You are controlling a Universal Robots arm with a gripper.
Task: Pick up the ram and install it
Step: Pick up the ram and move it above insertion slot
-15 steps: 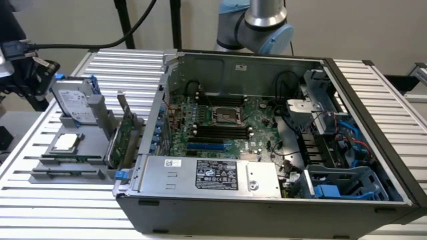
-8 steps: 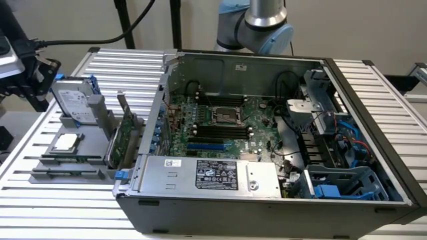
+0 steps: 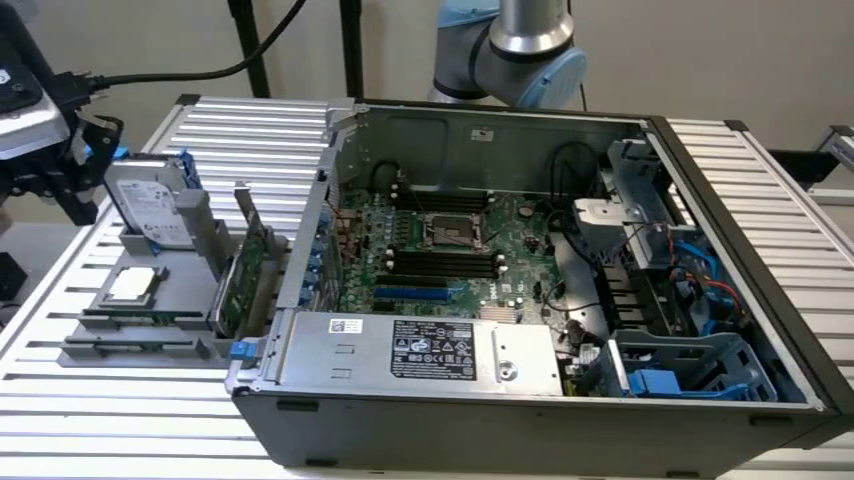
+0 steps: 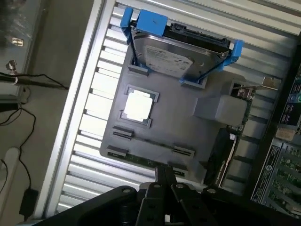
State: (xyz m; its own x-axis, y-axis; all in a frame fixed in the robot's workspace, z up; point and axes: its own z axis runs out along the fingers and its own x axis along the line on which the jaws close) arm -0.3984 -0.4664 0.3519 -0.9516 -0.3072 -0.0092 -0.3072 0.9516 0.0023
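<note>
Here, at the exterior view's far left, we see the gripper point(image 3: 54, 175) hanging above the slatted worktop point(image 3: 134, 430), at about ten o'clock from the grey parts holder point(image 3: 80, 355). In the wrist view its fingers point(image 4: 160, 175) meet at the tips with nothing between them, poised over the holder's edge.

The ram point(image 4: 141, 160) lies flat in a clipped slot along that edge, a thin green strip on the side of the holder farthest from the hard drive point(image 3: 147, 200). The square processor point(image 3: 130, 285) sits between the two; in the exterior view the ram's edge is at six o'clock from it and the drive, upright in its blue frame, at twelve. We find the gripper still well away from the ram.

At three o'clock from the processor, the tall green expansion card point(image 3: 247, 275) stands on edge. Further right, the open computer case point(image 3: 534, 420) lies on the worktop with its motherboard point(image 3: 454, 235) exposed.
</note>
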